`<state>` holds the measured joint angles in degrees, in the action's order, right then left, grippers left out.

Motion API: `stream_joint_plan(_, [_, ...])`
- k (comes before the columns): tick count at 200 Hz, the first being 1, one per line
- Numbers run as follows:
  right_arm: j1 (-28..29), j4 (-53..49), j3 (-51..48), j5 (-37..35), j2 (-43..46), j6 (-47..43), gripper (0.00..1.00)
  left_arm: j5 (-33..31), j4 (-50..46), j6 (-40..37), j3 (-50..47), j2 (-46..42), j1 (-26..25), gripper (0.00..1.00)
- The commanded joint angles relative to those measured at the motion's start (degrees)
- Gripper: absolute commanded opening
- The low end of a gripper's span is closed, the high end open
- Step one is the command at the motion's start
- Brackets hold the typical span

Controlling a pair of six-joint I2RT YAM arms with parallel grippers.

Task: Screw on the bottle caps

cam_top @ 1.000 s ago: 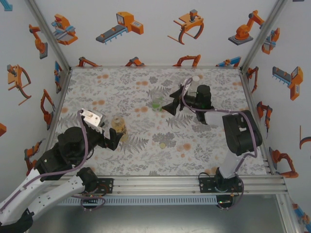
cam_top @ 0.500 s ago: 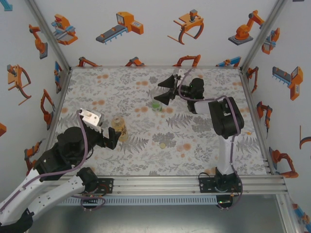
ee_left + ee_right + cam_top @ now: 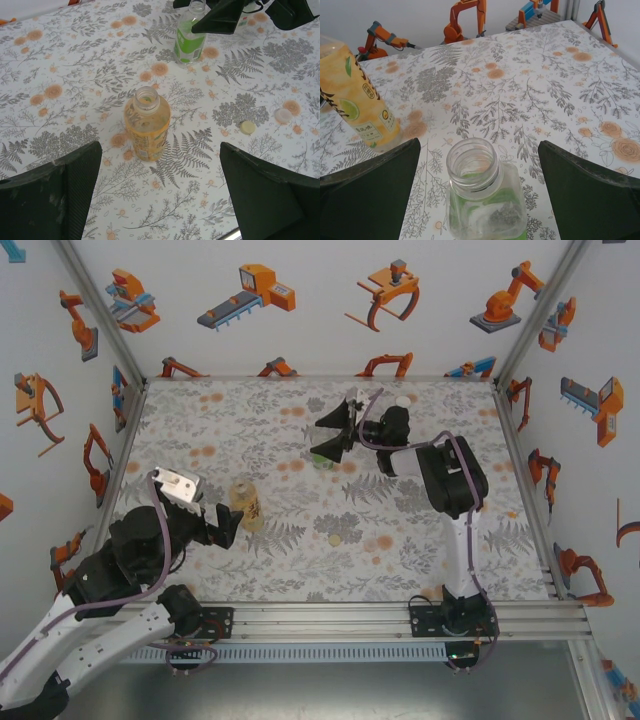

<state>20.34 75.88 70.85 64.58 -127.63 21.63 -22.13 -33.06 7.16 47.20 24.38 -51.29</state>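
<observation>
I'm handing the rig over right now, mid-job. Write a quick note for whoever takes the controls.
Left gripper: open, empty, facing the amber bottle without touching it.
Right gripper: open, at the green bottle, not gripping it.
Both bottles stand upright and uncapped. The slim bottle is near the far edge of the mat; I can't tell if it is capped.
The yellowish cap and white cap lie loose on the mat.
Done: no cap screwed on those two bottles.
Left: pick up the caps and screw them on.
</observation>
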Motion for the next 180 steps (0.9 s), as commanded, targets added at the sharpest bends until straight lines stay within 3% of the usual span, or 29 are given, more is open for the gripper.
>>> stream_joint_plan(1, [0.06, 3.41, -1.03, 2.28, -1.15, -2.48, 0.88, -0.82, -0.46, -0.53, 0.17, -0.18, 0.31, 0.93])
stream_joint_plan(87, [0.24, 3.49, -2.76, 3.28, -1.91, -5.28, 0.76, -0.75, -0.27, -0.91, 0.26, 0.89, 0.31, 0.94])
stream_joint_plan(118, [0.34, 3.49, -2.41, 4.3, -2.08, -5.26, 0.61, -0.81, -0.26, -0.74, 0.19, 0.84, 0.35, 0.94])
stream_joint_plan(180, [0.37, 3.49, -2.34, 4.54, -2.12, -5.19, 0.47, -0.8, 0.13, -0.82, -0.1, 0.95, 0.31, 0.94])
